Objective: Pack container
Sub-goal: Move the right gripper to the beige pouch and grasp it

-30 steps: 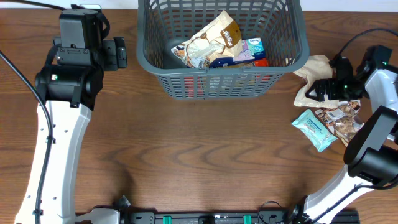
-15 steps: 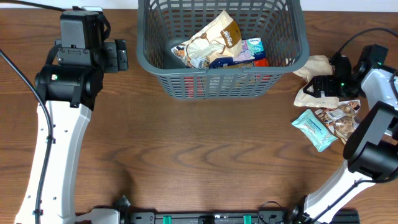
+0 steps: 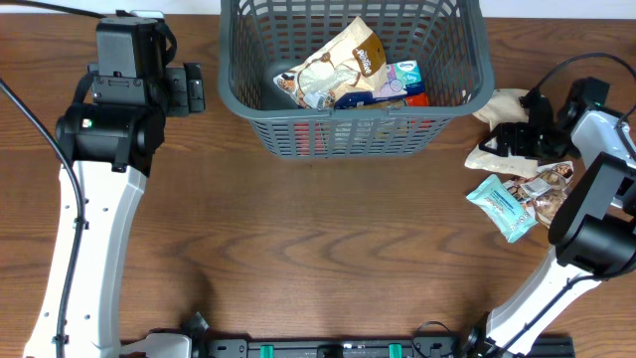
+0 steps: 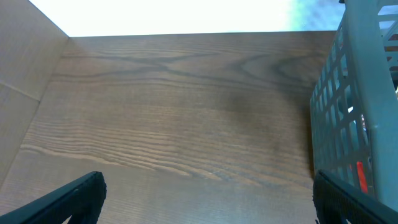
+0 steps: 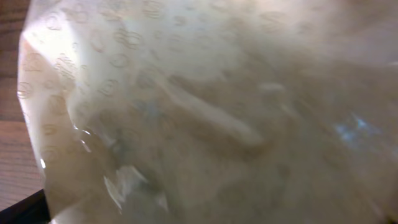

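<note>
Overhead view: the container [image 3: 348, 134], a large dark grey lattice basket, is set at the far middle of the table [image 3: 328, 239] and is partly filled, a tan pouch [image 3: 343, 60] and a blue tissue pack [image 3: 402, 78] being noted among its contents. Just beside its right wall a beige packet [image 3: 502, 104] is found, with a teal packet [image 3: 499, 204] and a printed snack packet [image 3: 545, 189] near it towards the front, all three outside the basket. The right gripper [image 3: 509, 139] has been carried leftward onto the beige packet within the last second, and its wrist view is now filled by that packet's translucent film [image 5: 205, 112]. Whether the jaws have closed on it cannot be told. A pick-up of this packet is judged to be in hand, with three items left to pack. The left gripper [image 3: 189, 88] is parked left of the basket, unchanged, its jaws spread wide over bare wood with nothing held.
</note>
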Robot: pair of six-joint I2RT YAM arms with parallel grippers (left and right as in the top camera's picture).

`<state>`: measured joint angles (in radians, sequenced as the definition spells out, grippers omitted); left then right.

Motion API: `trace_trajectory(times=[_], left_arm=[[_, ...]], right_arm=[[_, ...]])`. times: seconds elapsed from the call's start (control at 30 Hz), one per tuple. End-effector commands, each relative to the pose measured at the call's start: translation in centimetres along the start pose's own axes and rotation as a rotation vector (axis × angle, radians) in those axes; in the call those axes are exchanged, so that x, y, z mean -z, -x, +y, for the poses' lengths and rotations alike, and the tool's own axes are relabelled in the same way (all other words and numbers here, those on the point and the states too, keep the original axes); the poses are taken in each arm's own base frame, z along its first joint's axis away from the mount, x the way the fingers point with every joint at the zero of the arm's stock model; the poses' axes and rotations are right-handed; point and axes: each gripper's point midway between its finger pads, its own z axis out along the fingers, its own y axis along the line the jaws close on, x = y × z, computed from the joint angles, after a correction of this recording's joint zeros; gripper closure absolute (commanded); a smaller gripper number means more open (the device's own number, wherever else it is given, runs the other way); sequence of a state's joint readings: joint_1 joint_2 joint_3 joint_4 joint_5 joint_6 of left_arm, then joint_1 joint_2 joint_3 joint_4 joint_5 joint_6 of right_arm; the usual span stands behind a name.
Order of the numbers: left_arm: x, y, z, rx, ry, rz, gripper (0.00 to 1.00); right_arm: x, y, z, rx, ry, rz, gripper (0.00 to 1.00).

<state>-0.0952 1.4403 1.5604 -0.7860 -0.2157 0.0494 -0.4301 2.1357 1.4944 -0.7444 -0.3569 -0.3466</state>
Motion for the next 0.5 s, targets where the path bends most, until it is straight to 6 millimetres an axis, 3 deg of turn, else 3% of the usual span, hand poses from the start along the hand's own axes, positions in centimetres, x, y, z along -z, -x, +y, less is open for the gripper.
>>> trace_trajectory(times=[0.0,0.17,0.2,0.23,0.3,0.47], left_arm=[[0.05,0.2,0.03,0.01,-0.002,-0.002,0.01],[0.05,0.21,0.03,0.01,-0.002,-0.002,0.01],[0.05,0.21,0.03,0.01,-0.002,-0.002,0.01],[0.05,0.2,0.02,0.01,-0.002,-0.002,0.01],[0.05,0.21,0.02,0.01,-0.002,-0.002,0.01],[0.05,0.23,0.03,0.011,-0.002,-0.003,0.01]], right_arm=[[-2.54,-1.45,0.85,-0.042,0.064,0.059,0.25],[-2.68,-1.56,0.9,-0.052,0.07,0.062,0.52],[-2.67,-1.6,0.92,-0.057,0.07,0.064,0.62],[-2.67,-1.68,0.95,-0.062,0.071,0.068,0.79],[-2.64,-1.83,1.01,-0.079,0.073,0.075,0.96],[-2.12,-2.2,1.48,-0.098,0.085,0.091,0.99]])
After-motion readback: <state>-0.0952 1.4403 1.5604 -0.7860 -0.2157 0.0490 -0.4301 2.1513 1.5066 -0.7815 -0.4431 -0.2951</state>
